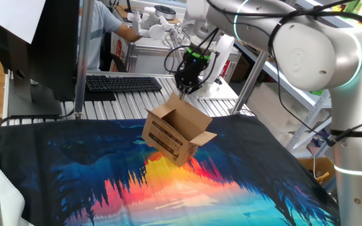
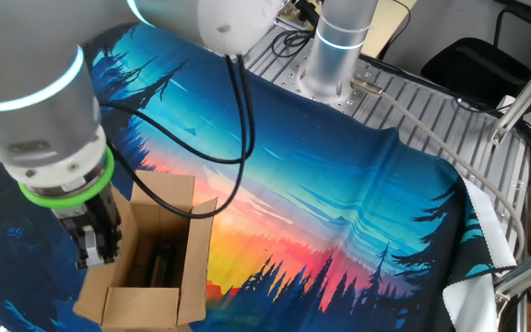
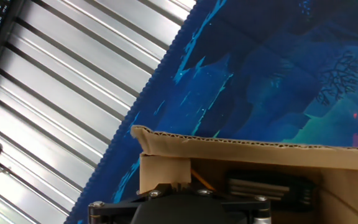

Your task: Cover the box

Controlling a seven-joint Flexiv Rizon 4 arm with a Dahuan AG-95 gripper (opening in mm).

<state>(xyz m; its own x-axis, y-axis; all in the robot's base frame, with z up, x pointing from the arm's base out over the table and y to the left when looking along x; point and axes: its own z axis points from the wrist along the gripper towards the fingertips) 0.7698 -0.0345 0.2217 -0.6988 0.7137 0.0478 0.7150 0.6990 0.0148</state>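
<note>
The box (image 1: 176,134) sits flaps-up on the colourful cloth (image 1: 168,188), the closed, empty tool (image 1: 185,91) just above its far flap.

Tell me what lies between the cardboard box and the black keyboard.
In one fixed view, only the dark edge of the printed cloth and bare ribbed metal tabletop lie between the box and the keyboard.

Ribbed metal table (image 1: 137,103), colourful forest-print cloth (image 1: 105,182), keyboard (image 1: 123,83)
</note>
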